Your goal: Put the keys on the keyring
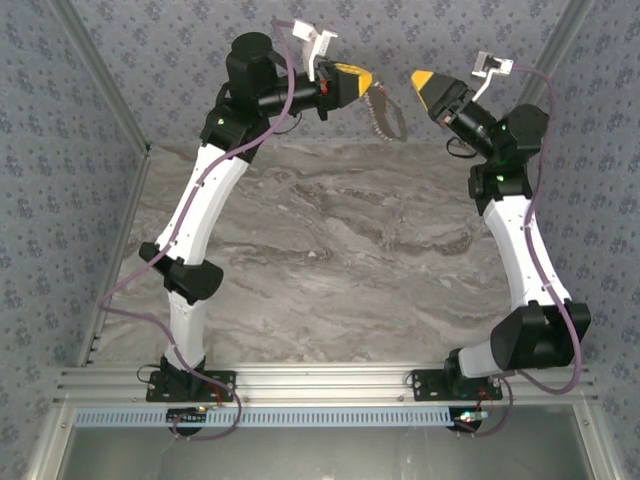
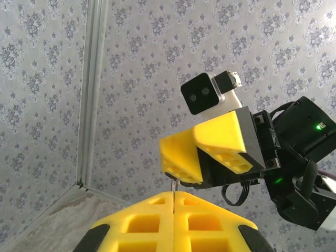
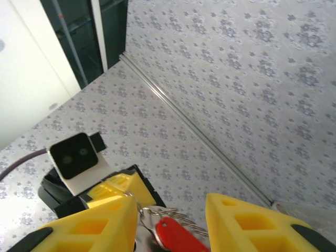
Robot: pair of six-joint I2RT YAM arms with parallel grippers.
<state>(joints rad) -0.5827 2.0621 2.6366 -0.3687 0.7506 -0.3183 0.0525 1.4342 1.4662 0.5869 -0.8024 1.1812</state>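
The right gripper is still approaching the keys and keyring: the left gripper (image 1: 364, 80) jaws are clamped on the keyring (image 1: 380, 115), the red key (image 3: 176, 234) hangs from the left gripper, beyond the half-parted right gripper (image 3: 173, 220) jaws, and the next move calls for the right gripper to move in and close on them before the left opens.

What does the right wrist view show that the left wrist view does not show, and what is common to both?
Right wrist view: a small bright red key tab, hanging from the left gripper, beyond the open right gripper's fingertips.
Left wrist view: a corner of the grey marble table and a glowing green light.
Both: the thin grey metal keyring, pinched in the shut left gripper and seen edge-on from that wrist; flowered grey wallpaper; a white wrist camera on the opposite arm.
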